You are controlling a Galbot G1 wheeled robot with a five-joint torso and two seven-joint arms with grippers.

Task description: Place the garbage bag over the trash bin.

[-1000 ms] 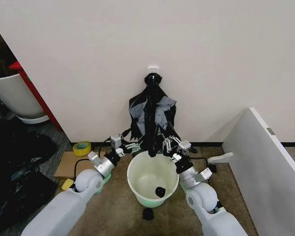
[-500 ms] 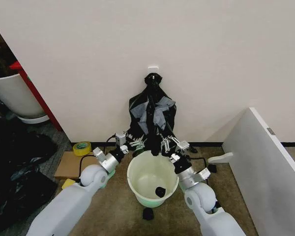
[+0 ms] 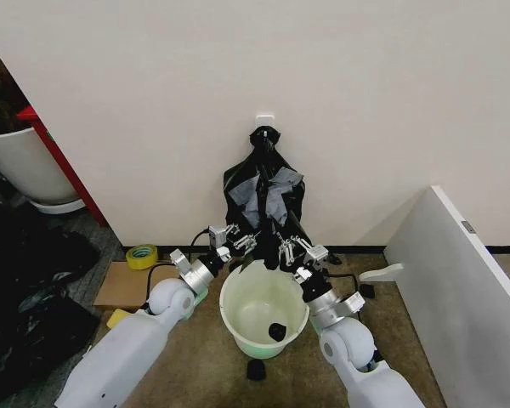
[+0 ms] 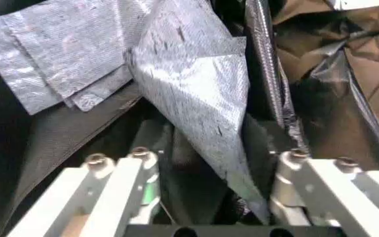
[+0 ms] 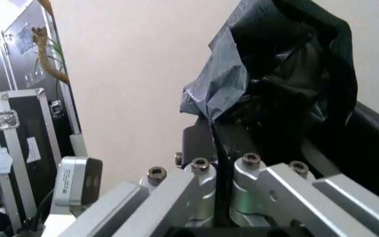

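Observation:
The cream-white trash bin (image 3: 238,316) with a pale green base stands upright on the floor by the wall. Just above its far rim hangs a black strand of the garbage bag (image 3: 267,252), coming down from the knotted bunch of black bags (image 3: 264,191) with grey tape patches on a wall hook. My right gripper (image 3: 287,251) is shut on that thin black plastic (image 5: 222,148), at the bin's far right rim. My left gripper (image 3: 238,242) is open at the far left rim, with a grey tape patch (image 4: 196,94) and black plastic between its fingers (image 4: 120,170).
A small black object (image 3: 277,331) lies inside the bin and another (image 3: 256,370) on the floor in front. A yellow tape roll (image 3: 142,256) and cardboard (image 3: 119,285) lie left. A white panel (image 3: 459,289) leans right. A white tub (image 3: 25,166) and a black sheeting heap (image 3: 25,289) sit far left.
My left gripper has moved in toward the hanging bunch, from left of the bin to its far rim. The right gripper has stayed near the strand, which still hangs about as low as before.

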